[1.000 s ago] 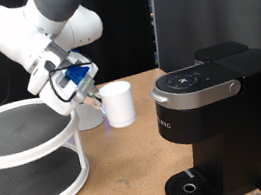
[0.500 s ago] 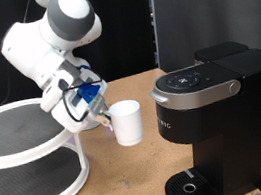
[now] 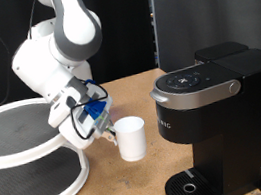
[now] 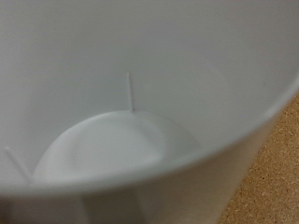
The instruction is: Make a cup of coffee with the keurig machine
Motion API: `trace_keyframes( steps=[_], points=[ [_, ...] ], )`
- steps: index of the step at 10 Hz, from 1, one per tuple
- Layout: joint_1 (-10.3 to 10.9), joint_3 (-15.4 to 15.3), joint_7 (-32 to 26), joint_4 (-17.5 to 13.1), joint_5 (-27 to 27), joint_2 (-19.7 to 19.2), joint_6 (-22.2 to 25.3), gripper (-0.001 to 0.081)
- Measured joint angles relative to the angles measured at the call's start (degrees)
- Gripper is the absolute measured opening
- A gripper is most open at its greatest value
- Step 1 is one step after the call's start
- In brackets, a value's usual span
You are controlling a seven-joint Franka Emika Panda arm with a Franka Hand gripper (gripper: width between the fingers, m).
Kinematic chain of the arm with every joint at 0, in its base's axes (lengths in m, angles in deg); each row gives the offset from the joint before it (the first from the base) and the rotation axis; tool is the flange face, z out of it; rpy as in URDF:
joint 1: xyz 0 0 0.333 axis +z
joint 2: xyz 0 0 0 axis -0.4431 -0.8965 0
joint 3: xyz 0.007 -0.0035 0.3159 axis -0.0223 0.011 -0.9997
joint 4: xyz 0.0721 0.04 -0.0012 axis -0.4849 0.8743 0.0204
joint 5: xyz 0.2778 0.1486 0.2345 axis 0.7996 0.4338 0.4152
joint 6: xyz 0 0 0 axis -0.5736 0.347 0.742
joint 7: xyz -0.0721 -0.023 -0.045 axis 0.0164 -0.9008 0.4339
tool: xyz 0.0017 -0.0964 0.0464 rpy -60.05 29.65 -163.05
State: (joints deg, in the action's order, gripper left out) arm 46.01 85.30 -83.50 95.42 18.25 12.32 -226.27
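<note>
Jaws of the white robot arm's gripper (image 3: 106,132) meet the small plain white ceramic cup (image 3: 131,138) at its side on the exterior view's left; they are clamped on it, as the cup has moved along with the gripper. The cup stands over the brown tabletop (image 3: 126,185), between the white two-level round shelf (image 3: 29,156) and the large black keurig machine (image 3: 217,128). In the wrist view the cup's white inside (image 4: 121,121) fills nearly everything, blurred.
</note>
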Motion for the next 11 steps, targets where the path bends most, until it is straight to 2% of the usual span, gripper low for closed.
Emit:
trace_keyframes(
  steps=[4,11],
  points=[
    [0.41,-0.88,-3.64,-1.18,5.12,-5.29,-0.1,0.0074],
    [0.55,-4.28,-6.43,-4.46,12.76,-10.2,-0.13,0.0074]
  ],
)
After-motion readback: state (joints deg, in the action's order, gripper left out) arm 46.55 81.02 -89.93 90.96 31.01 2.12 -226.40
